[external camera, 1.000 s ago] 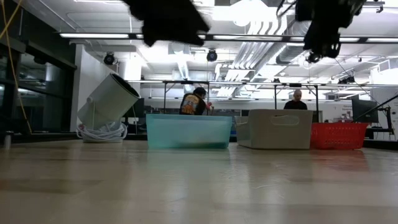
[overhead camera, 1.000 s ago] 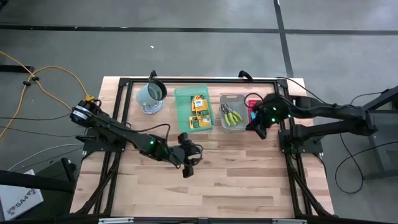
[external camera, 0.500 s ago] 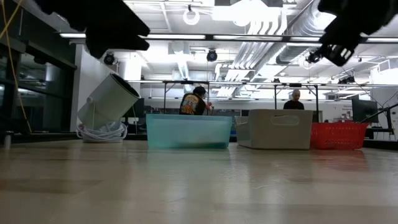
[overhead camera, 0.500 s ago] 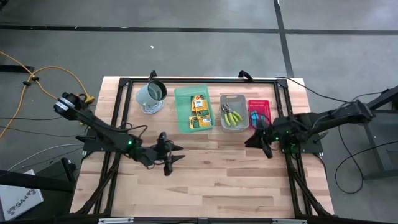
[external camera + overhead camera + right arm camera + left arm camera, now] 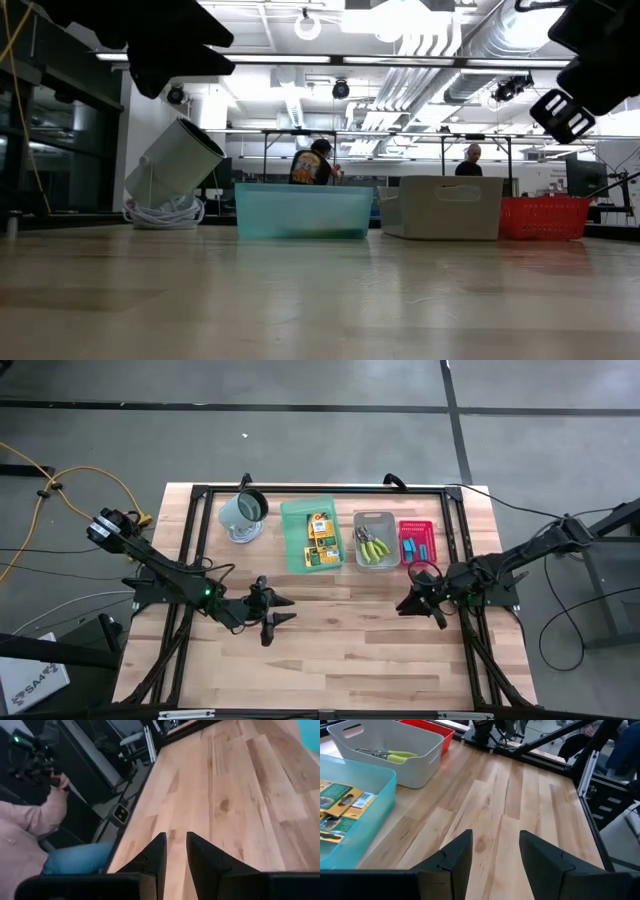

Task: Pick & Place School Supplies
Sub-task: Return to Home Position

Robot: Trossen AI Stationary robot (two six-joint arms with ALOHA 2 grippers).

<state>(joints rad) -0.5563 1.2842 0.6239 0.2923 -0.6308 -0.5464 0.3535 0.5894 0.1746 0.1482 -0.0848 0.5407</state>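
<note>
Shows a wooden bench (image 5: pixel 350 660) from straight above. Lines up 3 trays along the far edge. Holds 3 yellow-orange boxes (image 5: pixel 320 538) in the green tray (image 5: pixel 290 550). Holds 2 yellow-green-handled plier tools (image 5: pixel 375 546) in the grey tray (image 5: pixel 375 515) just beside it. Holds several small blue pieces (image 5: pixel 410 548) in the red tray (image 5: pixel 417 523), nearest the right edge. Places a grey-green mug (image 5: pixel 243 512), leaning at a tilt, left of the green tray, toward the far-left corner.

Hovers over bare wood nearer the middle of the bench, on the left side: left gripper (image 5: pixel 272 612), fingers (image 5: pixel 457 857) partly open, gripping nothing. Hovers close to the right edge, on the near side of the red tray: right gripper (image 5: pixel 418 606), fingers (image 5: pixel 157 852) a narrow gap apart, gripping nothing. Keeps both grippers apart from the trays.
</note>
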